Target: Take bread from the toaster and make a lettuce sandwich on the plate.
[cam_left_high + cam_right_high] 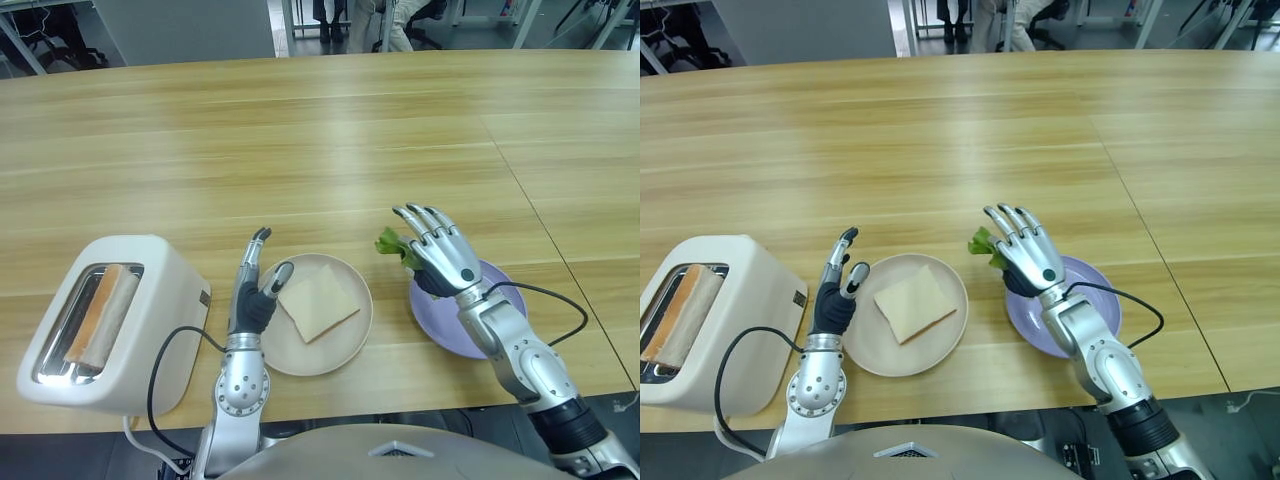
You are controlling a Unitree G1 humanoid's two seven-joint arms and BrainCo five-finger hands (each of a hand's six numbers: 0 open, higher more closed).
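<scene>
Bread slice [318, 305] is laid flat on the beige plate [300, 358], just right of the left hand [255, 300], which is spread open and empty at the plate's left rim. Another slice [100, 315] is seen standing in the toaster [160, 290] on the tabletop [320, 150]. Lettuce [395, 247] is seen peeking out beside the right hand [440, 255] over the purple plate [500, 285]; it's gripped in that hand.

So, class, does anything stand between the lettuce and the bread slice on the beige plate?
Nothing visible does. The lettuce is held over the purple plate's left edge, in the right hand; only bare table separates it from the beige plate holding the bread slice.
</scene>
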